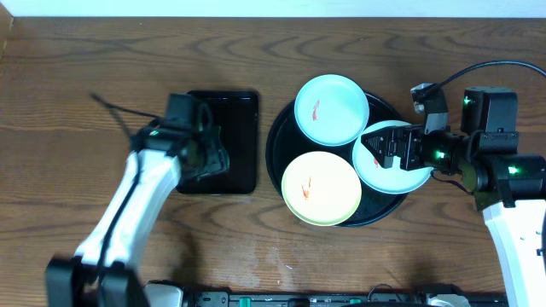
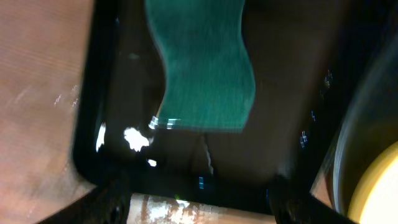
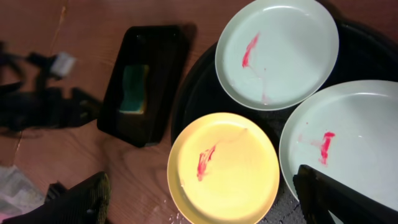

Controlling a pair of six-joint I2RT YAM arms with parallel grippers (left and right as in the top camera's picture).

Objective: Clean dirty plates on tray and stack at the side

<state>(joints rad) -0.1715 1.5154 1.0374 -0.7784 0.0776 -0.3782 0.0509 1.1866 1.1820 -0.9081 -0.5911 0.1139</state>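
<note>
The round black tray [image 1: 375,213] holds three plates, each with a red smear: a mint-green one [image 1: 331,108] at the back, a yellow one [image 1: 320,188] at the front, and a mint-green one [image 1: 409,177] on the right. My right gripper [image 1: 386,153] is open and empty above the right plate. In the right wrist view my right gripper [image 3: 208,208] is spread wide, with the yellow plate [image 3: 224,168], back plate [image 3: 277,53] and right plate [image 3: 354,137] in view. My left gripper [image 1: 209,152] is open over the rectangular tray; in the left wrist view it [image 2: 199,208] is near the green sponge [image 2: 205,68].
The small rectangular black tray [image 1: 243,128] lies left of the round tray, the sponge in it [image 3: 134,90]. The yellow plate's edge shows in the left wrist view [image 2: 379,193]. A black cable [image 1: 111,109] lies at the far left. Brown wooden table all round.
</note>
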